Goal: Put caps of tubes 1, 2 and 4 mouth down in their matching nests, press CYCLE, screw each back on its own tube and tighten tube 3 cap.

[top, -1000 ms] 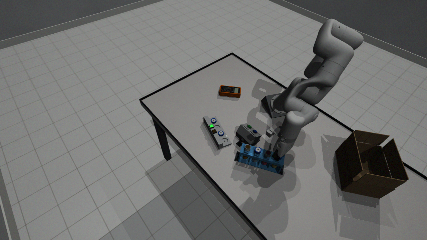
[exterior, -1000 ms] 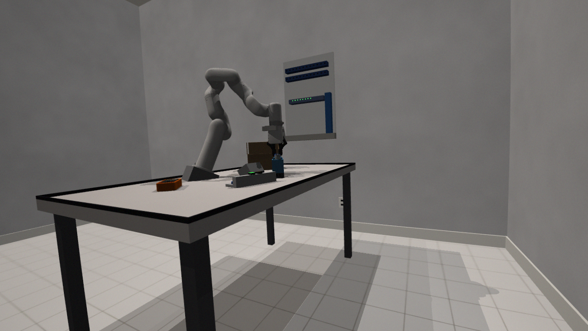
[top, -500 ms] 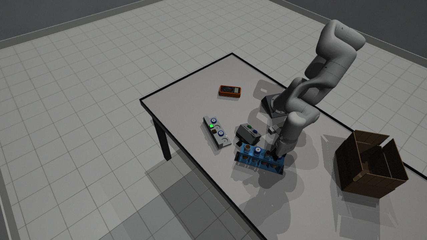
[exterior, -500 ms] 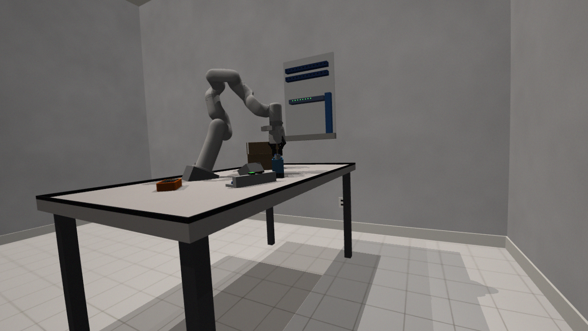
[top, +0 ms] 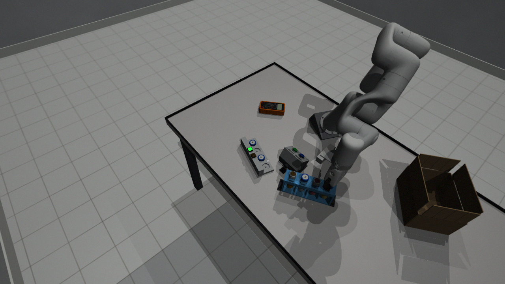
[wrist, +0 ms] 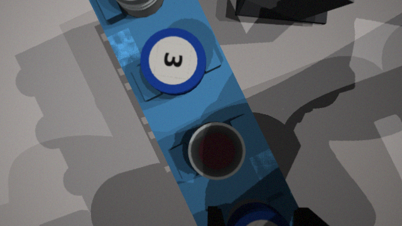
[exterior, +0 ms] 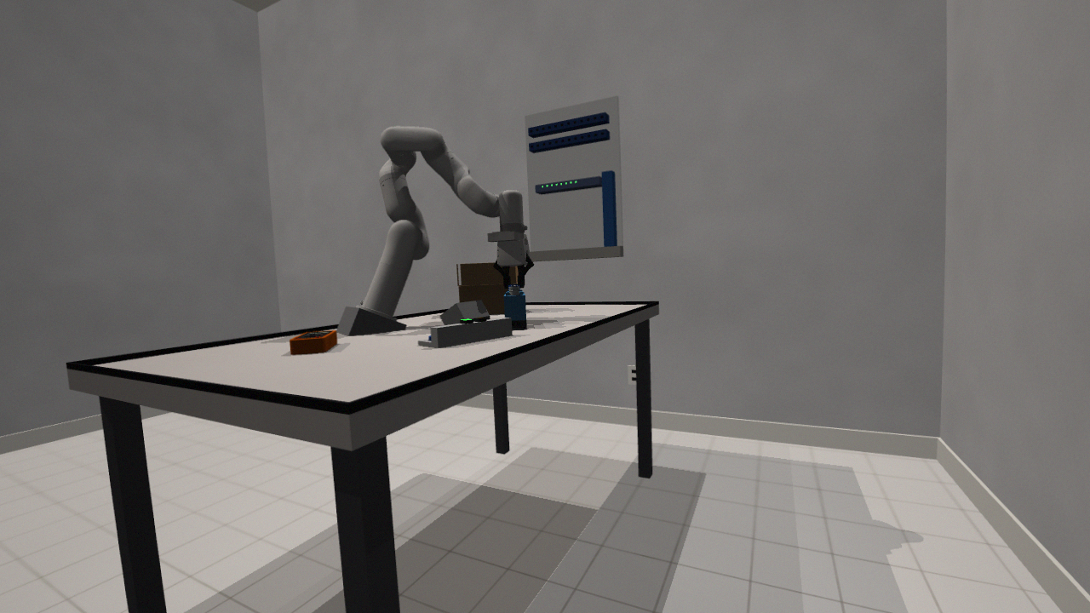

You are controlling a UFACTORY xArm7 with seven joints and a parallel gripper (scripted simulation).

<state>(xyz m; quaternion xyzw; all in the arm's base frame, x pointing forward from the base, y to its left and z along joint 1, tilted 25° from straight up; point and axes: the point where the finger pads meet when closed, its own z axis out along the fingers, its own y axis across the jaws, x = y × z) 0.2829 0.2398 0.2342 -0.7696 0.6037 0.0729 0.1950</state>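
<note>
The blue decapping station [top: 286, 186] [wrist: 188, 107] [exterior: 515, 306] holds four tubes. Tube 4 [top: 292, 174] [wrist: 138, 6] and tube 2 [top: 316, 182] [wrist: 217, 150] stand open. Tube 3 carries its blue cap [top: 304, 178] [wrist: 173, 61]. My gripper [top: 328, 184] [exterior: 515, 288] [wrist: 257, 220] hangs straight down over tube 1. Its fingers stand on either side of that tube's blue cap [wrist: 251, 209], slightly apart from it, open. The cap tray [top: 262, 171] [exterior: 465, 331] holds two caps [top: 253, 142] [top: 261, 157], and its green lamp [top: 250, 148] is lit.
The key housing [top: 291, 161] with the green key [top: 295, 149] and the blue key [top: 301, 155] stands just behind the station. An orange multimeter [top: 271, 107] [exterior: 312, 341] lies farther back. An open cardboard box [top: 437, 192] stands to the right.
</note>
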